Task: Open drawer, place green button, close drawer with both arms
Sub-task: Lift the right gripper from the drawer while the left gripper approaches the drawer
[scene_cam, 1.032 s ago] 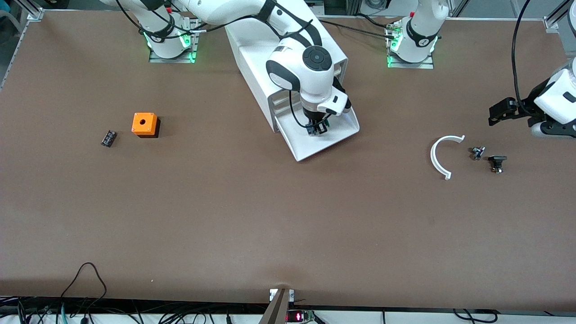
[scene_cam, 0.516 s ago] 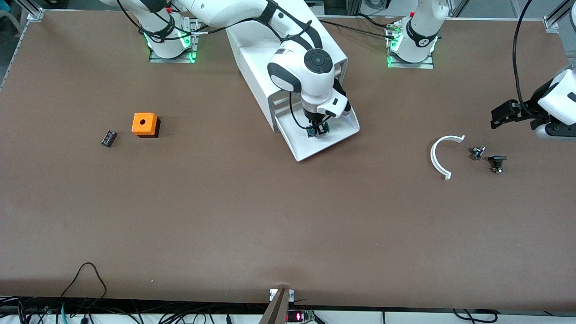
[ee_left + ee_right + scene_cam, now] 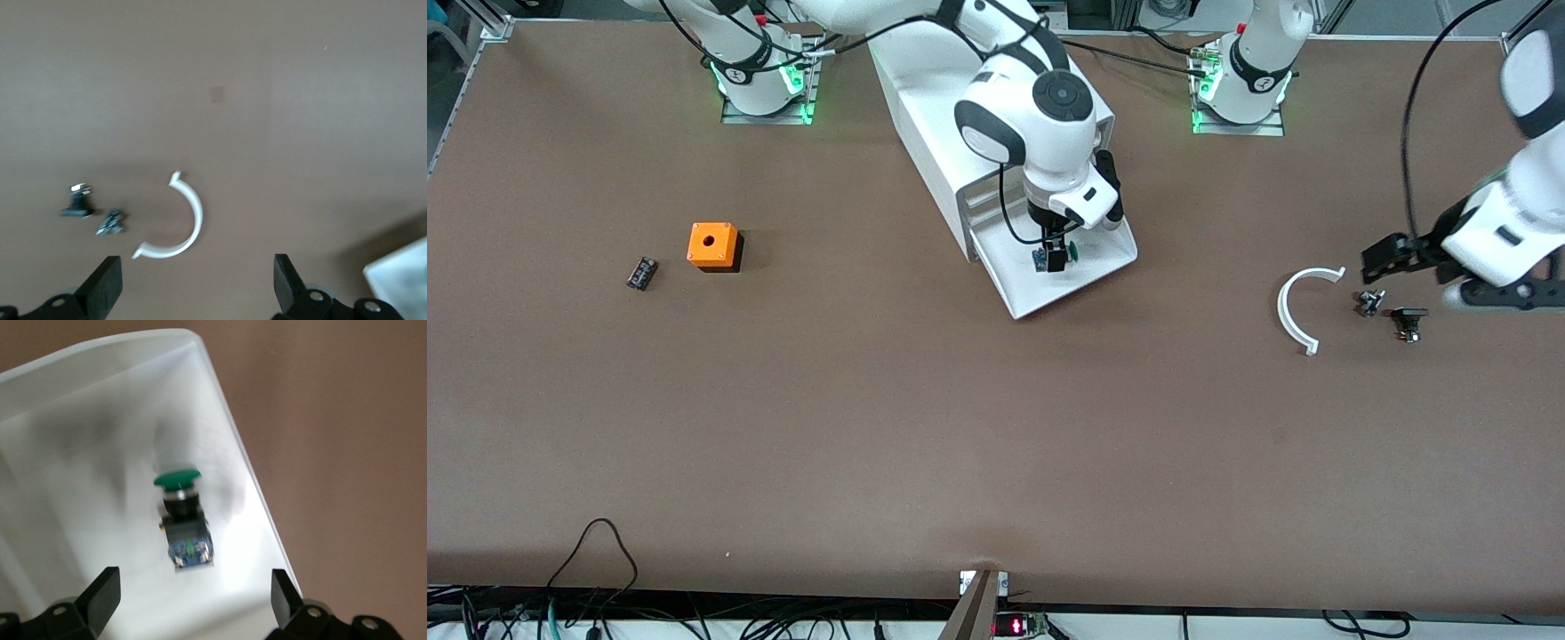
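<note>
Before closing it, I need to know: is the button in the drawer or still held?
In the drawer. The button lies on its side on the open drawer's floor, with the right end effector open above it, fingers apart.

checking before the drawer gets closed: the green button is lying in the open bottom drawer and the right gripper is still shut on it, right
Not quite. The button does lie in the open bottom drawer, but the right gripper is open above it, fingers spread clear of it on both sides, as the right wrist view shows.
</note>
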